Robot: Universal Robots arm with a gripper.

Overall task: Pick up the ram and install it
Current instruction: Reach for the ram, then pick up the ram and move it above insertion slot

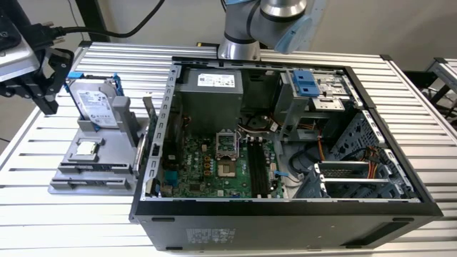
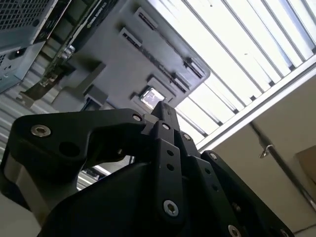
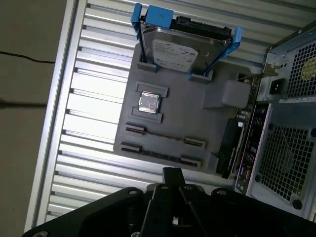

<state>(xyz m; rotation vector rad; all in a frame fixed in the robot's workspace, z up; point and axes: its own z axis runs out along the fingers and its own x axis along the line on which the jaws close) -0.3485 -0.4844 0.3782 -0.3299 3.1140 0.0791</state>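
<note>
The ram (image 3: 165, 137) shows as a long thin stick seen edge-on, standing between two slotted brackets on the grey holder (image 3: 197, 123). This holder (image 1: 71, 160) lies on the table at the exterior view's left, beside the open computer case (image 1: 286, 206). The black memory slots (image 1: 258, 168) run along the green motherboard inside the case. My gripper (image 1: 48, 110) hangs above the table's edge, farther to the exterior view's left than the holder. In both wrist views its fingers come together in a single tip, at gripper (image 3: 172, 172) and gripper (image 2: 165, 109), and nothing is between them.
A silver hard drive (image 3: 185, 49) in a blue frame stands upright at the holder's far end. A small square processor chip (image 3: 149, 102) lies in a recess beside it. A dark circuit card (image 1: 150, 115) stands on edge between the holder and the case wall.
</note>
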